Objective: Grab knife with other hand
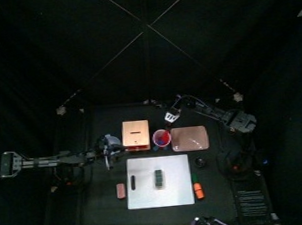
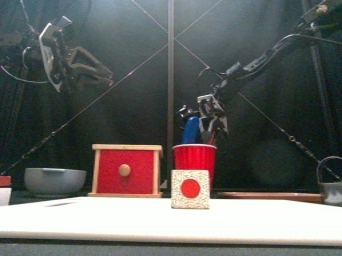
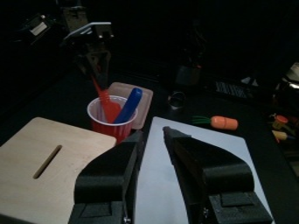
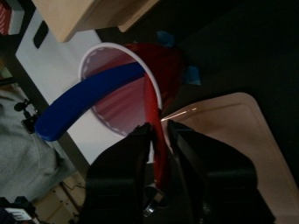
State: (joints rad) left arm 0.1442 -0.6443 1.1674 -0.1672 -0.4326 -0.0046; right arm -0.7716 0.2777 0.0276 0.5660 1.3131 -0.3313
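Note:
A red cup (image 2: 195, 158) stands between the wooden box (image 1: 136, 134) and a brown tray (image 1: 192, 138). A thick blue handle (image 4: 84, 103) leans in the cup. Beside it rises the thin red handle of the knife (image 3: 98, 91), its blade hidden inside the cup (image 3: 114, 115). My right gripper (image 2: 210, 112) hangs straight over the cup, and in the right wrist view its jaws (image 4: 158, 133) are shut on that red handle. My left gripper (image 3: 156, 144) is open and holds nothing. It hovers over the table's left side (image 1: 113, 149), pointing toward the cup.
A white cutting board (image 1: 160, 176) lies in front with a dark item on it. An orange carrot (image 3: 222, 122) sits by its right edge. In the front view a grey bowl (image 2: 54, 180), a red-faced box (image 2: 127, 168) and a white cube with a red dot (image 2: 190, 189) stand near.

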